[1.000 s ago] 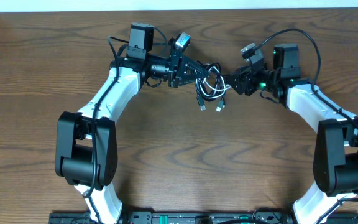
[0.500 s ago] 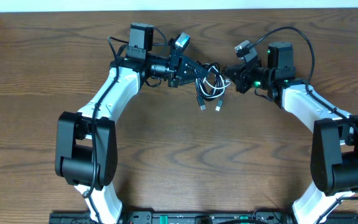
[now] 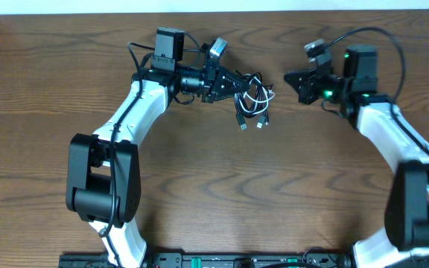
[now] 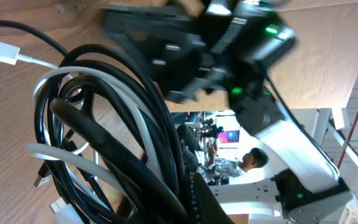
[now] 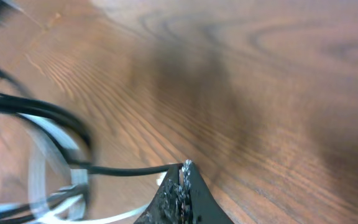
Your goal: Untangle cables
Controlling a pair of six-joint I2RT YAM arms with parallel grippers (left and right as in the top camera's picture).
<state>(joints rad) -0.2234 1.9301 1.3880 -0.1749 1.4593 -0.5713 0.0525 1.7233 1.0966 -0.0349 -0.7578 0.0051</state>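
The cables (image 3: 253, 95), one black and one white, hang as a looped bundle from my left gripper (image 3: 238, 83), which is shut on them. Their plug ends (image 3: 243, 126) dangle toward the table. In the left wrist view the black loops (image 4: 124, 93) and white loops (image 4: 64, 79) fill the left and middle of the frame, pinched between the jaws (image 4: 180, 186). My right gripper (image 3: 289, 77) stands a short way right of the bundle. Its jaws (image 5: 182, 171) are shut, with a gap between their tip and the black cable (image 5: 123, 169). A white strand (image 5: 114, 218) passes just below.
Brown wooden table (image 3: 222, 186) all round. The table's far edge (image 3: 222, 10) lies just behind both grippers. Thick black arm wires arch over the right arm (image 3: 378, 37). The right arm's body (image 4: 229, 43) shows blurred in the left wrist view.
My right gripper has shut at the bundle's right side and drawn away to the right. The left gripper and the bundle have stayed put.
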